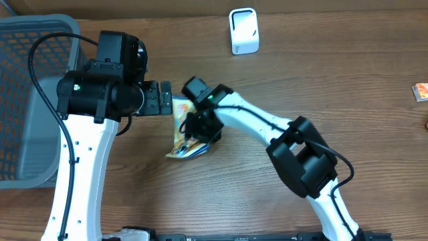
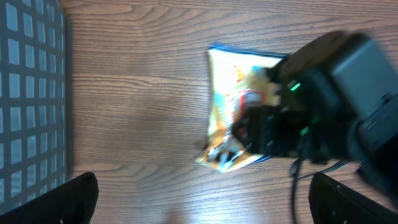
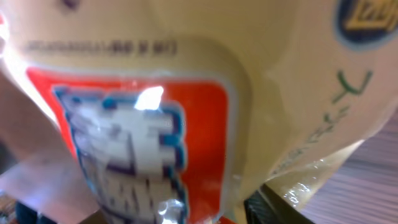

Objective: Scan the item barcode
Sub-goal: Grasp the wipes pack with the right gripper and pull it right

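The bag (image 2: pixel 227 93) lies on the table (image 1: pixel 334 80) near the middle, its yellow printed face up and one blue-edged end pointing toward the far side. From overhead its near end looks crumpled and a little raised, though how far off the wood it sits is hard to tell.

The table is brown wood grain. A grey mesh basket (image 1: pixel 40 127) stands at its left edge, well apart from the bag. A white scanner (image 1: pixel 243 30) stands upright at the far edge, well beyond the bag. A small orange box (image 1: pixel 421 92) lies at the right edge.

The right gripper (image 1: pixel 198 134) is down on the bag, over its right half. The right arm (image 1: pixel 267 124) reaches in from the lower right, elbow bent and forearm slanting up and left toward the bag. Its wrist camera shows only the bag's packaging, close and blurred, with a red panel and a white castle picture. Whether the jaws are pinching the bag or only resting against it, I cannot tell.

The left gripper (image 1: pixel 164 98) hovers high above the table, without touching the bag, and points mostly down. Its jaws are spread wide, and its dark fingers (image 2: pixel 68 202) sit at the two bottom corners of its camera view with bare table between them. The left arm (image 1: pixel 87 161) rises from the near edge beside the basket.
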You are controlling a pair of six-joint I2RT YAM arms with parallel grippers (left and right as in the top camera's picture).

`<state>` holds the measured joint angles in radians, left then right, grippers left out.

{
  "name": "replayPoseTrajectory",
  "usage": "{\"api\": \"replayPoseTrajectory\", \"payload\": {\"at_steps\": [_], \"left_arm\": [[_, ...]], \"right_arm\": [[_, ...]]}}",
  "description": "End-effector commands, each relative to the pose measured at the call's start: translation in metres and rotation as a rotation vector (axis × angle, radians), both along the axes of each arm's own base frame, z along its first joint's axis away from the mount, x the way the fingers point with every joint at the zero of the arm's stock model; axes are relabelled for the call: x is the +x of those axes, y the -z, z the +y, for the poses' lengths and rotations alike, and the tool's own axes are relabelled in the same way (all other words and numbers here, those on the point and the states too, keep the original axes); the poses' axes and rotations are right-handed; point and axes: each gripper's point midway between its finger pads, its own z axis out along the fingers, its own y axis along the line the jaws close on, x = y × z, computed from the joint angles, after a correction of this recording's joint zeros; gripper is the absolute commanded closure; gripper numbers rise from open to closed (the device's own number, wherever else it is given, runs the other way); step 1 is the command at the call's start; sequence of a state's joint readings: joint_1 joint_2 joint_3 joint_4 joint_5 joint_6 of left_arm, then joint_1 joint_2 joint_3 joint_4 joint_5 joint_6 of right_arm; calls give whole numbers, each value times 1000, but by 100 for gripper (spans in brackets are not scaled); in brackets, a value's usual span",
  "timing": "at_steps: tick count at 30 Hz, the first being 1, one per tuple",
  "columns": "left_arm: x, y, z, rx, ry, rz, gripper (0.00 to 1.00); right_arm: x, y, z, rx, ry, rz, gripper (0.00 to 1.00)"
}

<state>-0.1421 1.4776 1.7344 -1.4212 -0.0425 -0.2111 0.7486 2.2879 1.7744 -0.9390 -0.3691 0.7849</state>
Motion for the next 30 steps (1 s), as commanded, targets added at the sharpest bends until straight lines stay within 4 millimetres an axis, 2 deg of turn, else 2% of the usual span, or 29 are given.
{"api": "replayPoseTrajectory", "payload": {"at_steps": [1, 5, 9, 13, 18, 22, 25, 29, 30], "left_arm": [[4, -4, 3, 2, -20, -13, 0], [3, -4, 3, 2, -21, -13, 0], [3, -4, 3, 2, -21, -13, 0], [3, -4, 3, 2, -21, -13, 0], [3, -4, 3, 2, -20, -13, 0], [3, -4, 3, 2, -21, -13, 0], [3, -4, 3, 2, -21, -13, 1], [3, -4, 3, 2, -20, -13, 0], [3, -4, 3, 2, -20, -13, 0]], "right_arm": [[40, 17, -65, -186, 114, -56, 54], [54, 20, -114, -274, 149, -30, 52], [57, 16, -152, -303, 127, 15, 52], [51, 5, -175, -328, 74, 38, 52], [43, -27, -198, -402, 19, 6, 52], [42, -57, -199, -380, -17, -58, 54], [46, -70, -197, -359, -9, -101, 67], [55, -67, -193, -345, -3, -132, 96], [58, -62, -192, -338, 0, -145, 96]]}}
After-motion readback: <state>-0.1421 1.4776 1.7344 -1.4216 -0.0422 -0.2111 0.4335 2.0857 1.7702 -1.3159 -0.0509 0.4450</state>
